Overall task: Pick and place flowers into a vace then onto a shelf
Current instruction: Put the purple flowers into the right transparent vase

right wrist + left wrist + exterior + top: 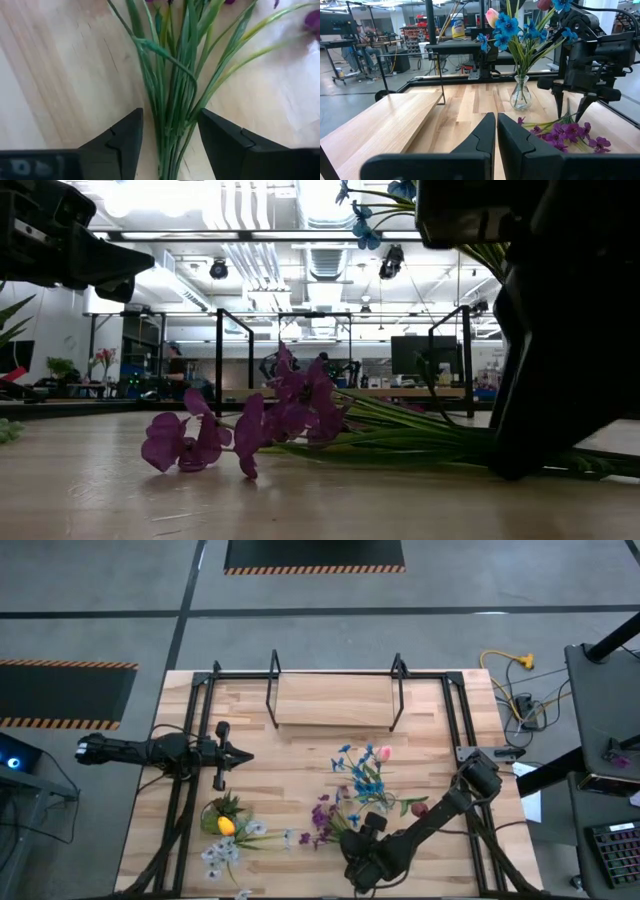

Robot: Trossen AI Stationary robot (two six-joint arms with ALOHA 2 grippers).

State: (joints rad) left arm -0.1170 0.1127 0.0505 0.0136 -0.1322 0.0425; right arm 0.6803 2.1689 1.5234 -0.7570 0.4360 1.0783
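Observation:
A bunch of purple flowers (250, 420) lies flat on the table, its green stems (172, 100) running toward the right. My right gripper (170, 114) is tipped down over the stems, open, one finger on each side of the bundle; I see no touch. The clear vace (520, 95) stands upright behind it, holding blue and pink flowers (365, 775). The shelf (335, 700) stands at the far middle on black loops. My left gripper (225, 753) hovers level at the left, shut and holding nothing.
A yellow flower among green leaves (225, 820) and white flowers (225, 855) lie at the near left. A dark red flower head (418, 808) leans out of the vace to the right. A black frame (455, 710) runs along the table's edges.

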